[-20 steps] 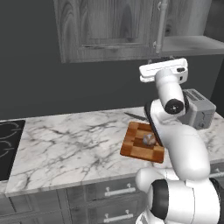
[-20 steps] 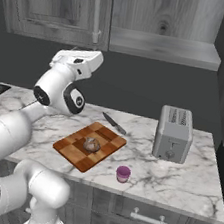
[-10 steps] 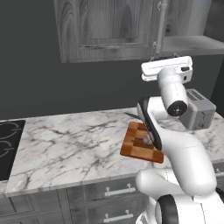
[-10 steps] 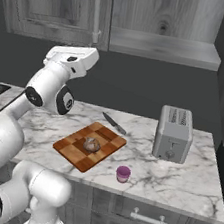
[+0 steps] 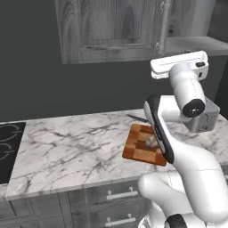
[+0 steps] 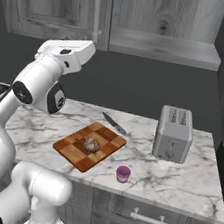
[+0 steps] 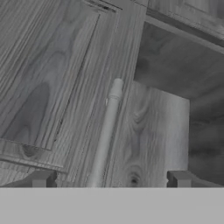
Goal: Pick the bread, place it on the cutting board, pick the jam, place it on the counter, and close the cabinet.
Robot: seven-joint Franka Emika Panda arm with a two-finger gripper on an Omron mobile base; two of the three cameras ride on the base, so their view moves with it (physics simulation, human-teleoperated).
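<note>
Arm raised high, hand up near the lower edge of the cabinet (image 6: 148, 13). Gripper (image 7: 111, 179) with both tips spread wide, nothing between them; the pale bar handle (image 7: 105, 131) runs up between the 2 tips, ahead of them. Open shelf edge (image 6: 163, 48) to the right of the panelled door. Bread (image 6: 91, 144) sits mid cutting board (image 6: 68, 148), board angled on the counter (image 6: 185, 180). Jam (image 6: 123, 173) stands on the marble near the front edge, just right of the board, apart from it. Knife (image 6: 115, 124) behind the board. Toaster (image 6: 174, 134) far right. Stovetop (image 5: 9, 149) at left; bare marble between.
</note>
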